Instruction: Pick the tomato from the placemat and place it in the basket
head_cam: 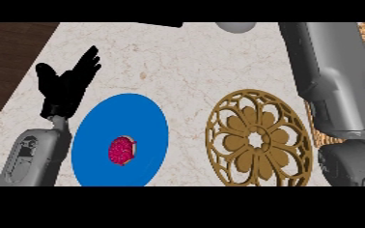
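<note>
The tomato [122, 150], a small red-pink thing, lies on the round blue placemat [146, 116], a little left of and below the mat's middle, untouched by either hand. The left hand [65, 86] rests open above and to the left of the mat, fingers straight and pointing up and away, holding nothing. The right forearm [324, 84] comes down the right side of the view, but the right hand itself does not show, so its state cannot be told. Right of the placemat, apart from it, lies a trivet [259, 137], a golden-brown piece with an openwork flower pattern seen from above; the right forearm runs just beside its right rim and seems to overlap the basket, a woven tan thing at the right edge of the view. The first risk, as I judge it, is in the grasp: the tomato is small and round, and fingers that close off-centre could nudge it so that it rolls across the mat or off onto the bench [185, 63]. The second lies in the carry: if the left hand takes it, it must cross over the mat toward the basket, and the right forearm sits close enough there to get in the way. The third is the release: the basket is mostly hidden behind the right forearm, and a tomato let go too high or near the rim might bounce out or settle badly.
</note>
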You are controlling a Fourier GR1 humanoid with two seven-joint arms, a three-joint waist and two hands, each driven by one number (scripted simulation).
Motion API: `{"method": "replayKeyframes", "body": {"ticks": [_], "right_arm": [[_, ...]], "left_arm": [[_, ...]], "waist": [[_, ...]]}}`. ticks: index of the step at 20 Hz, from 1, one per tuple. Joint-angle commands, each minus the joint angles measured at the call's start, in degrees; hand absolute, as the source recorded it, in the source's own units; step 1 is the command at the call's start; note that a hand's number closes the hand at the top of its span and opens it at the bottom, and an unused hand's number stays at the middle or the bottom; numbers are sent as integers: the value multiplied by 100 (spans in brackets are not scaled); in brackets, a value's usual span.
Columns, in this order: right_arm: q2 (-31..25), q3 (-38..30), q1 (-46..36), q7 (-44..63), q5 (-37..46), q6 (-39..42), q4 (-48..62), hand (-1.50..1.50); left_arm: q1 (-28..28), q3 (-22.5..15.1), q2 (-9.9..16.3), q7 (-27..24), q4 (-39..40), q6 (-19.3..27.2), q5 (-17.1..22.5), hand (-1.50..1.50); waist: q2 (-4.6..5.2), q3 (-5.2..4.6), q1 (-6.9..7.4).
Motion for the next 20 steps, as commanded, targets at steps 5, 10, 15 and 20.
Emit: {"method": "replayKeyframes", "body": {"ticks": [5,10,15,20], "right_arm": [[-512,-537,-387,1439,894,38,647,150],[-531,-711,-309,1777,1511,140,789,150],[-545,-1114,-146,1782,1672,-130,842,150],[-393,-1339,93,1774,1961,-303,966,150]], "left_arm": [[-39,95,52,-29,111,-25,38,0],[81,194,127,-63,104,-27,59,0],[283,243,129,-130,163,-29,68,0],[96,327,254,94,45,-35,108,0]], "waist": [[19,3,-108],[-87,10,-245],[-92,20,-305],[-131,29,-409]]}}
